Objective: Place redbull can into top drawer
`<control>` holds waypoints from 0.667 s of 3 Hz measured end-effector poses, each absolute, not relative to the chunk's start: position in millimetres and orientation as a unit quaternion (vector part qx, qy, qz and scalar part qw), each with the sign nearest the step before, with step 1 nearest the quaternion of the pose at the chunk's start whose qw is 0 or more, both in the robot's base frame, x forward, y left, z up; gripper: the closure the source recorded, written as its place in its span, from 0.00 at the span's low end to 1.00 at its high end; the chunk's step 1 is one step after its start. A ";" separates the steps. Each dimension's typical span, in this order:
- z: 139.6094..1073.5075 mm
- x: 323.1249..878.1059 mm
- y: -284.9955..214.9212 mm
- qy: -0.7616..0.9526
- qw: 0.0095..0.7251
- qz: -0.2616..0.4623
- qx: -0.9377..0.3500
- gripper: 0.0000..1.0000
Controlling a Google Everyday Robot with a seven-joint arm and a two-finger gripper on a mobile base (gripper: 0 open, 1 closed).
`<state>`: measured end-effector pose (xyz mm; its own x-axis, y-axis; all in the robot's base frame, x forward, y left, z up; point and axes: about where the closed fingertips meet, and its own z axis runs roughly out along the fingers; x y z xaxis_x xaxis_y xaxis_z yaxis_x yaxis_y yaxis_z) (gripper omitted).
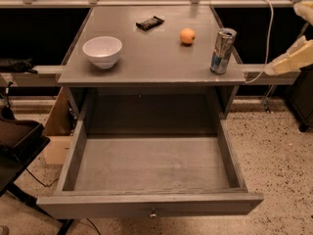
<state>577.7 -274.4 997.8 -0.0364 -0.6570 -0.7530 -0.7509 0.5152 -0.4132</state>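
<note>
I see the redbull can (223, 51) standing up straight on the desk (151, 65). It is close to the front right corner of the desk. It is silver and blue, and nothing is touching it.

The top drawer (146, 205) is pulled far out from under the desk, toward me. I can see its grey bottom and its side walls. A small round knob (153, 213) sits in the middle of its flat front. The can is up on the desk, not in the drawer.

My claw (292, 58) is off to the right, past the edge of the desk, at the side of the view. It looks pale and yellowish. It is apart from the can and holds nothing that I can see. It is released.

There are more things on the desk. A white bowl (102, 51) sits on the left side. A dark snack bar (149, 22) lies near the back. An orange (187, 35) sits between the snack bar and the can. A white cable (267, 33) hangs down at the right, between the desk and the claw. A brown box (57, 129) stands on the speckled floor (279, 155), left of the drawer.
</note>
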 end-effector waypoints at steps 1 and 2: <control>991.4 600.5 -274.6 0.702 0.540 0.095 -0.455 0.00; 989.4 601.6 -270.9 0.701 0.540 0.101 -0.455 0.00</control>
<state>601.6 -270.9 989.4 -0.0036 -0.5289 -0.8487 -0.7467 0.5660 -0.3495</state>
